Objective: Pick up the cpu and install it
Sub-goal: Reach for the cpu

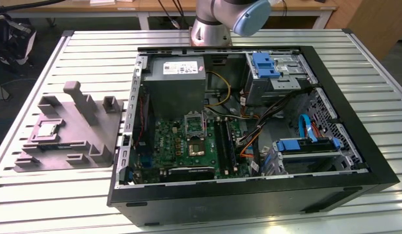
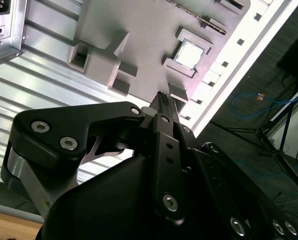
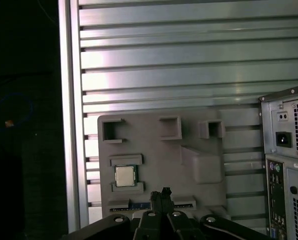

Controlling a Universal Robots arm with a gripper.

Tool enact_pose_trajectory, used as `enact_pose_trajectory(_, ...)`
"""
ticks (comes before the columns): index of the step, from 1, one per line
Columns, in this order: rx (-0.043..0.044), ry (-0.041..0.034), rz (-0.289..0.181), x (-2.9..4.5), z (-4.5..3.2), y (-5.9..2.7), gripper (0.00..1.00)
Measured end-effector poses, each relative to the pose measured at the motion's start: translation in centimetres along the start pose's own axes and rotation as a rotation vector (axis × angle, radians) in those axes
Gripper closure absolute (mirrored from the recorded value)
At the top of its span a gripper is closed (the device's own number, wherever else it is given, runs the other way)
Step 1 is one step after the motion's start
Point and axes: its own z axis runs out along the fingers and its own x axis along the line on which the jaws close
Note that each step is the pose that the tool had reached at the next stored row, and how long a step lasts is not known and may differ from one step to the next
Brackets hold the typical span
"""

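One arm [image 1: 211, 24], cropped above its base in the exterior view; fingers [image 3: 160, 201], apparently pressed together, hang over the grey tray [image 1: 93, 139]. The cpu [image 3: 122, 176] lies in a tray recess, nine o'clock of the computer case [image 1: 253, 201].

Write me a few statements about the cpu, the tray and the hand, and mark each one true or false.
1. The cpu lies in a recess of the grey tray. True.
2. The hand grips the cpu. False: the hand is shut on nothing, apart from the cpu.
3. The grey tray stands inside the computer case. False: it rests on the slatted table, to the exterior view's left of the case.
4. The computer case lies open, its motherboard exposed. True.
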Motion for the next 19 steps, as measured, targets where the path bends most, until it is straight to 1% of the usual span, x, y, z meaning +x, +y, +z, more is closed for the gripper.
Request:
enact_pose_trajectory(5,0.0000,-0.0001,0.000,0.45,0.00,-0.04,0.89)
enact_pose_trajectory(9,0.0000,-0.0001,0.000,1.00,0.01,-0.08,0.89)
enact_pose_trajectory(19,-0.0001,0.0000,0.000,2.84,0.00,-0.22,0.89)
